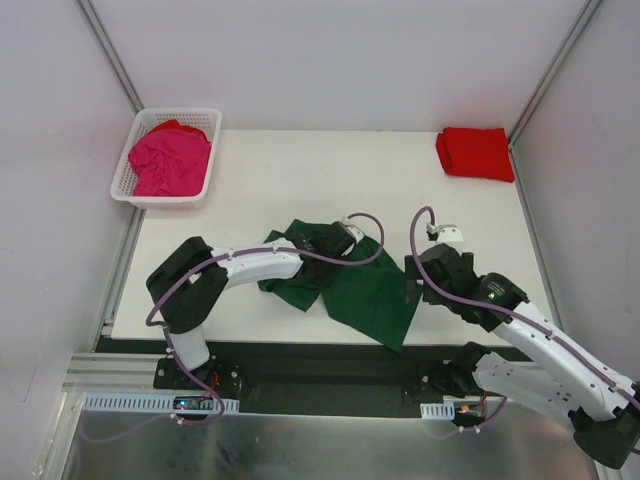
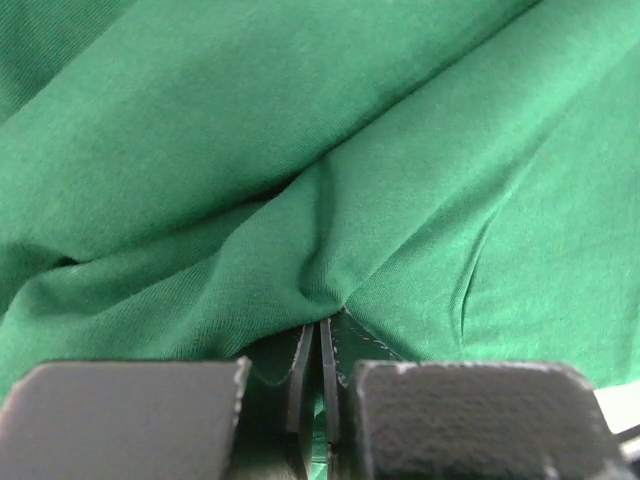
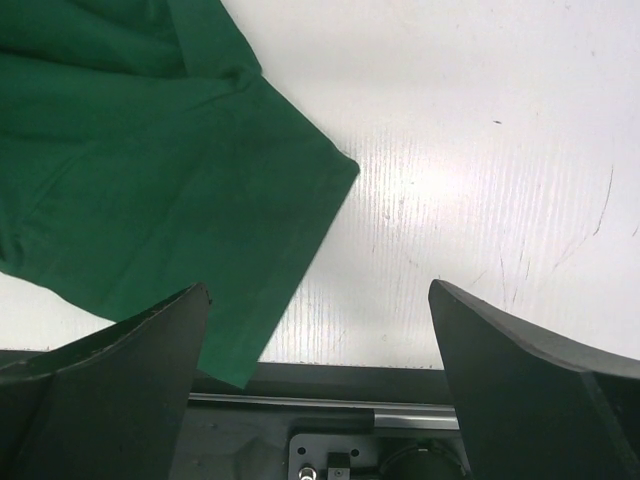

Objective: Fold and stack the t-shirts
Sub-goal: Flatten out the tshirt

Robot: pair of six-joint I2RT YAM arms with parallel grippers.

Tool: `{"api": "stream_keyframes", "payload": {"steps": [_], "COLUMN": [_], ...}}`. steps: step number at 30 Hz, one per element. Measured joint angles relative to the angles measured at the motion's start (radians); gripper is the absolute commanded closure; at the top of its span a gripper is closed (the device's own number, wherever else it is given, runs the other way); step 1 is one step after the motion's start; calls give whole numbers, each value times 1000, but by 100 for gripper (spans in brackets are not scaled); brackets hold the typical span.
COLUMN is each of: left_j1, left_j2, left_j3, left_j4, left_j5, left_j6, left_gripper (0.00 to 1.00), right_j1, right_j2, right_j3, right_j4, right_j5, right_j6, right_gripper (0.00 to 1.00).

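From above, the left gripper sits on the crumpled green shirt, near-middle of the table; red shirt folded far right, pink and red shirts in the basket. Left wrist — it is clenched on a green fold. Right wrist — right gripper spread wide, empty, beside the shirt's corner.

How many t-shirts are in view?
4: dark green cotton t-shirt crumpled mid-table, bright red t-shirt folded at the far right corner, magenta pink and red t-shirts in the white lattice basket; more may hide beneath.
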Motion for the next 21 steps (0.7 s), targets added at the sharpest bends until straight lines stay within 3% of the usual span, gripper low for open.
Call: {"api": "stream_keyframes", "payload": {"steps": [9,21], "left_j1": [113,119], "left_j2": [0,0], "left_j3": [4,5], "left_j4": [-6,-9], "left_j5": [-2,4], "left_j6": [31,47], "left_gripper": [100,100], "right_j1": [0,15], "right_j2": [11,-52], "right_j3": [-82,-304], "right_j4": [66,242], "right_j5": [-51,-175], "right_j6": [29,179], "right_gripper": [4,4]}}
